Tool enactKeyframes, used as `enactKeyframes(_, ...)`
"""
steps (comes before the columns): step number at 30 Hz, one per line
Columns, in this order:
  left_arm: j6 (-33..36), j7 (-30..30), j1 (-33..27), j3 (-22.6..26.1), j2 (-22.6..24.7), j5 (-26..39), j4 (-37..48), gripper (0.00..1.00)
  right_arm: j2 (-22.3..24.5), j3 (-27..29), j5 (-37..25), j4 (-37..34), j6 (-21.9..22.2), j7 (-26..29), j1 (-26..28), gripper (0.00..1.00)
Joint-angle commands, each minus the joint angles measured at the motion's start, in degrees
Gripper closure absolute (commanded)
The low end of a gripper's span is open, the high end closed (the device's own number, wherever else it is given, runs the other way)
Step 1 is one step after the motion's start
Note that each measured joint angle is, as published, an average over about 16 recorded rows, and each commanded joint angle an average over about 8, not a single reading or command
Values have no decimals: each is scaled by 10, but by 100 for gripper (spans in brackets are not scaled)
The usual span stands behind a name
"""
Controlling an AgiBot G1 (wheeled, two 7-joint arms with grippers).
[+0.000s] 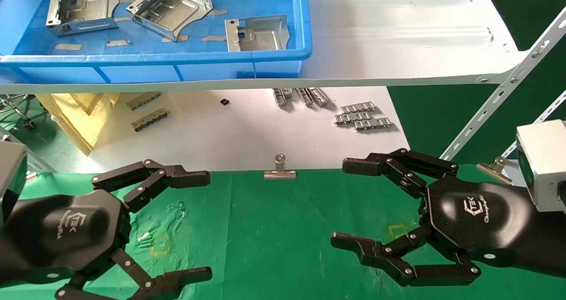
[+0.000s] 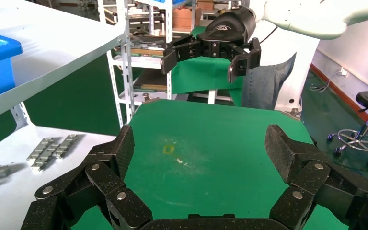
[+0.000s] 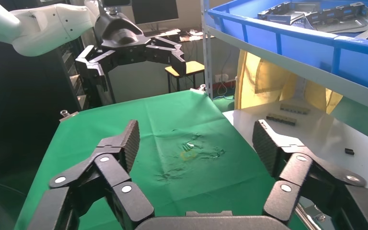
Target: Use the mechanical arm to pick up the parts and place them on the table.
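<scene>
Three silvery stamped parts lie in a blue tray on the shelf: one at the far left [image 1: 82, 8], one in the middle [image 1: 170, 8], one at the tray's right front [image 1: 256, 32]. They also show in the right wrist view [image 3: 316, 14]. My left gripper [image 1: 208, 225] [image 2: 199, 148] is open and empty, hovering over the left of the green table [image 1: 274, 229]. My right gripper [image 1: 339, 203] [image 3: 196, 143] is open and empty over the table's right. Both are well below and in front of the tray. No part lies on the green cloth.
The blue tray [image 1: 154, 61] sits on a white shelf board [image 1: 398, 48] that overhangs a white sheet with grey ridged strips [image 1: 362, 116]. A binder clip [image 1: 280, 169] holds the cloth's far edge. Slanted shelf struts [image 1: 495, 101] stand at the right. Yellow marks [image 1: 160, 246] dot the cloth.
</scene>
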Motion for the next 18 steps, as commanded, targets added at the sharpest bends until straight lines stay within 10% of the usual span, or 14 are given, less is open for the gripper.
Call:
enactKeyframes(1,0,0,0,0,0,0,0,0,0,0,0,0,0,0,0,100)
enactKeyframes(18,0,0,0,0,0,0,0,0,0,0,0,0,0,0,0,100)
